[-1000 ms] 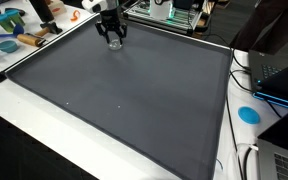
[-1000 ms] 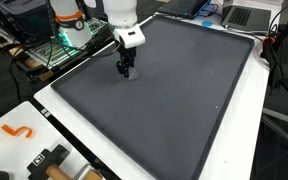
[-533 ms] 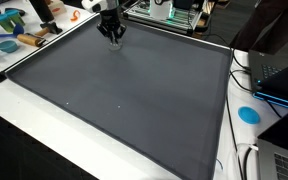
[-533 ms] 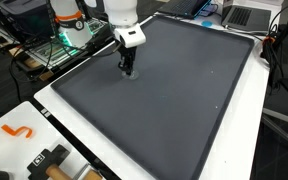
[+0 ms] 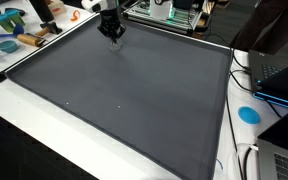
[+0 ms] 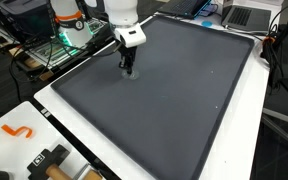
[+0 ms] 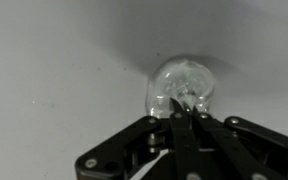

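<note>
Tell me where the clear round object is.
The clear round object sits centre-right in the wrist view, on the dark mat, at the tips of the shut gripper, near the mat's edge.

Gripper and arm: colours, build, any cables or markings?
The arm is glossy white with rounded links, ending in a white boxy wrist block. The gripper is black: two slim fingers on angular linkage bars with small silver pivot pins, seen in the wrist view. A black cable runs from the wrist, and a small dark mark can be made out on the white block.
</note>
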You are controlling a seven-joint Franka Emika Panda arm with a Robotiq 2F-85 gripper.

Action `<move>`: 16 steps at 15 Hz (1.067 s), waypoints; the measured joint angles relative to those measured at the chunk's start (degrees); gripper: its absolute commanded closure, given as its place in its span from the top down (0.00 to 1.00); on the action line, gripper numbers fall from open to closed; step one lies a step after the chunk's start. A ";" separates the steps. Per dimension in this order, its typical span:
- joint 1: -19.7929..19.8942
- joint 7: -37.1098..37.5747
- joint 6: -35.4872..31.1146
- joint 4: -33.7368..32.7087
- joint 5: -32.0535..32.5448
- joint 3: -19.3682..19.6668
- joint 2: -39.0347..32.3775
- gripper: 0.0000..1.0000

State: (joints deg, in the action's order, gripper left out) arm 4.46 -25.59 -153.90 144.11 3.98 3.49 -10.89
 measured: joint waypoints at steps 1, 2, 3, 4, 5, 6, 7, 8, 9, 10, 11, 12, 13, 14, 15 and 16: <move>0.00 0.00 0.00 -0.01 0.00 -0.03 0.00 0.01; 0.00 0.00 0.00 -0.01 0.00 -0.06 0.00 0.01; 0.00 0.00 0.00 -0.01 0.00 -0.09 0.00 0.01; 0.00 0.00 -0.01 -0.02 0.00 -0.13 0.00 0.01; 0.00 0.00 -0.01 -0.02 0.00 -0.16 0.00 0.01; 0.00 0.00 -0.01 -0.03 0.00 -0.18 0.00 0.01; 0.00 0.00 -0.02 -0.03 0.00 -0.19 0.00 0.01; 0.00 0.00 -0.02 -0.03 0.00 -0.19 0.00 0.01; 0.00 0.00 -0.03 -0.04 0.00 -0.19 0.00 0.01; 0.00 0.00 -0.03 -0.04 0.00 -0.20 0.00 0.01; 0.00 0.00 -0.03 -0.05 0.00 -0.20 0.00 0.01; 0.00 0.00 -0.03 -0.06 0.00 -0.20 0.00 0.01; 0.00 0.00 -0.03 -0.07 0.00 -0.20 0.00 0.01; 0.00 0.00 -0.03 -0.08 0.00 -0.20 0.00 0.29; 0.00 0.13 -0.03 -0.09 0.00 -0.20 0.00 0.29; 0.00 0.33 -0.03 -0.09 0.00 -0.20 0.00 0.35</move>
State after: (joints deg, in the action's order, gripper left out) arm 4.46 -25.26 -153.92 144.02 3.98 3.29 -10.90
